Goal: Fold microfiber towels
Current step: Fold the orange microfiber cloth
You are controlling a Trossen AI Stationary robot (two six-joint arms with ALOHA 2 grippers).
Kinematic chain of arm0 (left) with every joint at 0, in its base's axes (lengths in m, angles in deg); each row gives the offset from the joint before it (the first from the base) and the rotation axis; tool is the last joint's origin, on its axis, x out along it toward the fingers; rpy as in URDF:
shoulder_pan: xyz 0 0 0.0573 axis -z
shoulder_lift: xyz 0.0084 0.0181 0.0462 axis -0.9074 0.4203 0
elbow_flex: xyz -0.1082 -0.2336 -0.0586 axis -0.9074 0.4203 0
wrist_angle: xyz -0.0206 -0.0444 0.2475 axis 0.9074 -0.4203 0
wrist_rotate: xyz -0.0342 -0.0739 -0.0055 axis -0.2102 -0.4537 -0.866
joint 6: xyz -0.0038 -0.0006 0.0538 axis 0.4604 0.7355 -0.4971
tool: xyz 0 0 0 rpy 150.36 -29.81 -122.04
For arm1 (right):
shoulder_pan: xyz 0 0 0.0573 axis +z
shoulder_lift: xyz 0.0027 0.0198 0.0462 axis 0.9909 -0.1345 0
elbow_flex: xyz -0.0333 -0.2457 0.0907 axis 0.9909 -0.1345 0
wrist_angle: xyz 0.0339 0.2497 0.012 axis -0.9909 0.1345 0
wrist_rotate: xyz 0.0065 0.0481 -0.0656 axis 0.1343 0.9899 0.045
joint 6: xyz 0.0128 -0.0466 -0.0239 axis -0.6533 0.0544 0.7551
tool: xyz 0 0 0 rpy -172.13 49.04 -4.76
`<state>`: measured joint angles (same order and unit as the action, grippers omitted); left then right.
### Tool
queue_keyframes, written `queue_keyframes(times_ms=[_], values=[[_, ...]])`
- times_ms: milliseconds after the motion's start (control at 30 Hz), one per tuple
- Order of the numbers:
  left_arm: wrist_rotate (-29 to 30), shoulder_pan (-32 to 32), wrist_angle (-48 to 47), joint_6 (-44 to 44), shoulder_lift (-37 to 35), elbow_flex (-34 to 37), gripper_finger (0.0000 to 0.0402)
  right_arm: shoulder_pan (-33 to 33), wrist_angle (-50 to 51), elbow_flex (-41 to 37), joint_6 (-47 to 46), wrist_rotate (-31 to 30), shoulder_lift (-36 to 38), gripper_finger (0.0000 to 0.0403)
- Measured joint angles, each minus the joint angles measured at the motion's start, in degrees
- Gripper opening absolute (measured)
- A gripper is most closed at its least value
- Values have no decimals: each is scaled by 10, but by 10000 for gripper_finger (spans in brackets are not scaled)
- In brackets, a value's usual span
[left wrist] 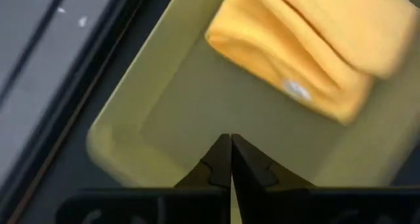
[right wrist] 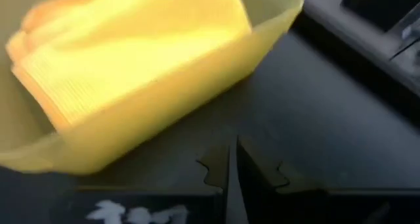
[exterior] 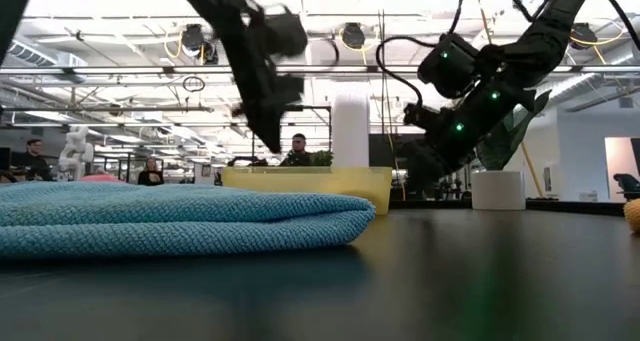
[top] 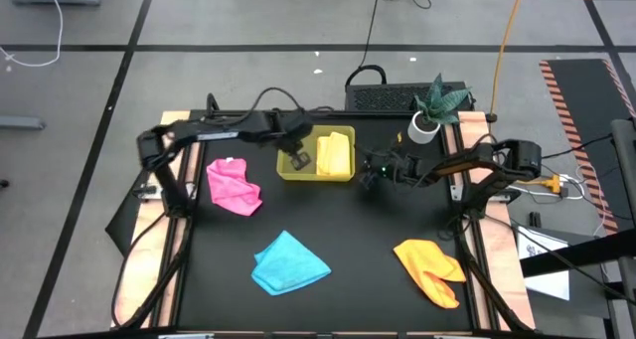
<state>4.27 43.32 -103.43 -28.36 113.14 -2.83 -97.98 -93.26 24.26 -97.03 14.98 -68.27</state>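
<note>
Yellow towel (top: 336, 156) lies folded in the tray (top: 290, 172), just beside the left gripper (top: 295, 160), which hangs above the tray's bare half, fingers closed on nothing. Right gripper (top: 370, 175) closed, empty, just outside the tray. Pink towel (top: 234, 186), blue towel (top: 288, 262), orange towel (top: 430, 269) lie crumpled on the table; soft, light, limp, likely best pinched at a corner.

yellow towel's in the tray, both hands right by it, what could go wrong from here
1. The left hand hangs shut over the tray's bare half; dropping lower, it might knock the tray and shift the folded yellow towel.
2. The right hand, also shut, sits just outside the tray's wall; swinging toward the next towel, it could bump it.
3. The pink, blue and orange towels lie crumpled, so an edge grab may catch several layers.
</note>
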Motion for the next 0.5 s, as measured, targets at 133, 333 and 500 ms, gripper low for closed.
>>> queue_keyframes(times_ms=[133,333,500], values=[[47,67,-70,12,-67,0,4,38,-28,0,23,-65,0,22],[115,220,-158,89,-114,0,13,100,-31,0,73,-164,20,22],[155,358,-219,204,-113,1,5,159,-28,-12,96,-189,68,22]])
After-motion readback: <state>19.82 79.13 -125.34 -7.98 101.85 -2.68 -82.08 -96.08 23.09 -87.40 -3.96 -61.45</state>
